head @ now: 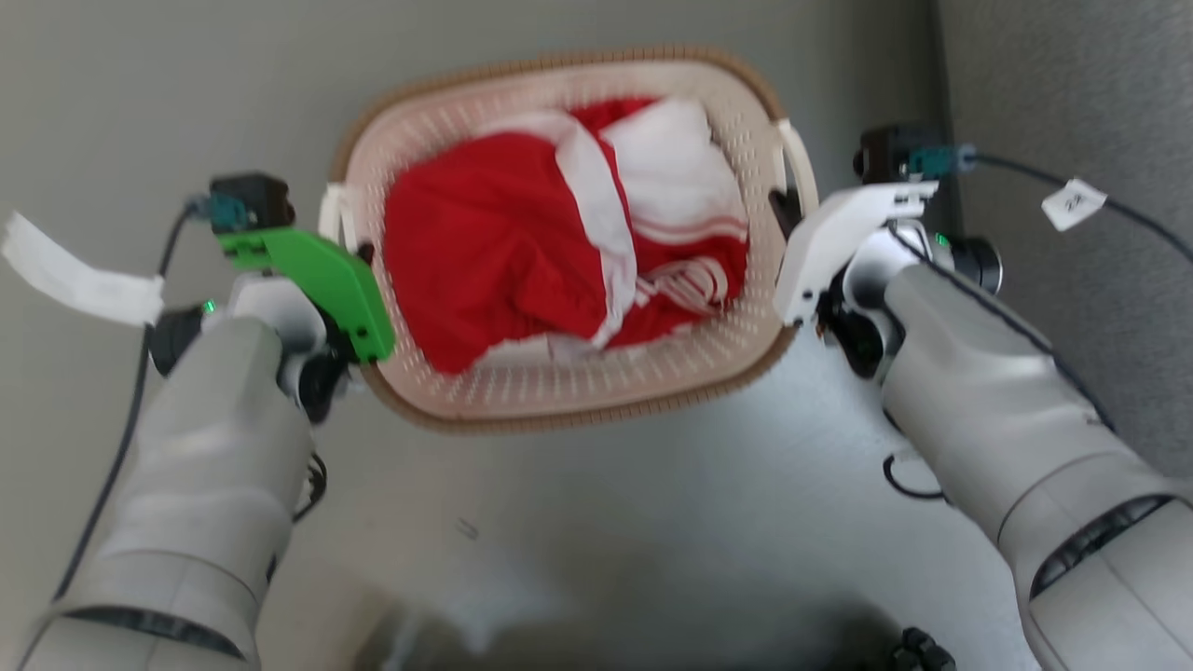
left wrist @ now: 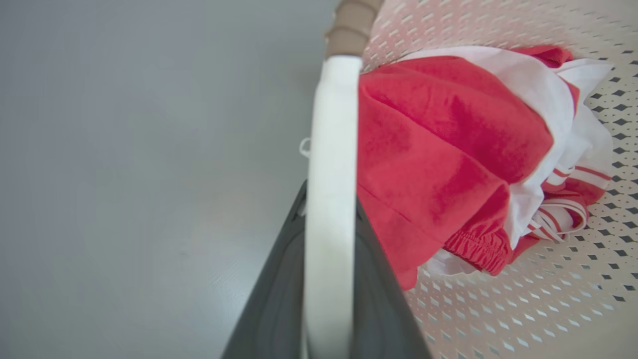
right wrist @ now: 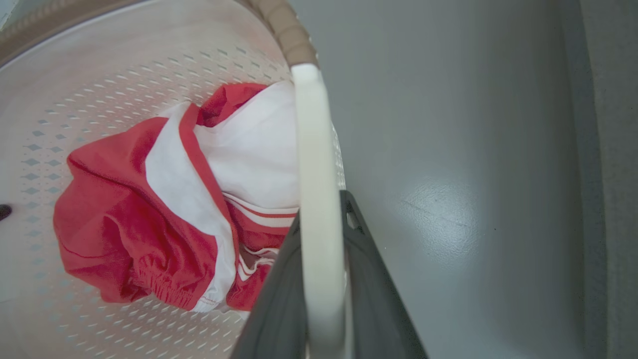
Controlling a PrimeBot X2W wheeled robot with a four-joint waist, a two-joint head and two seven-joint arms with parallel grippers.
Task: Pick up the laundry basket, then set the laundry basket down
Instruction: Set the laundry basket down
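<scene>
The laundry basket [head: 578, 415], cream perforated plastic with a brown woven rim, lies between my two arms in the head view. It holds red and white clothes [head: 522, 242]. My left gripper [head: 354, 275], under a green cover, is at the basket's left handle. The left wrist view has the white handle [left wrist: 334, 124] running between the dark fingers [left wrist: 276, 294] of that gripper [left wrist: 329, 209], shut on it. My right gripper [head: 792, 228] is at the right handle. Its fingers [right wrist: 371, 284] are shut on that handle [right wrist: 311, 149]. I cannot tell whether the basket touches the floor.
Smooth grey floor [head: 652, 540] lies all around the basket. A darker textured strip [head: 1072, 93] runs along the right side. Cables with white tags [head: 1074, 203] hang off both wrists. A small dark object [head: 918, 652] sits at the bottom edge.
</scene>
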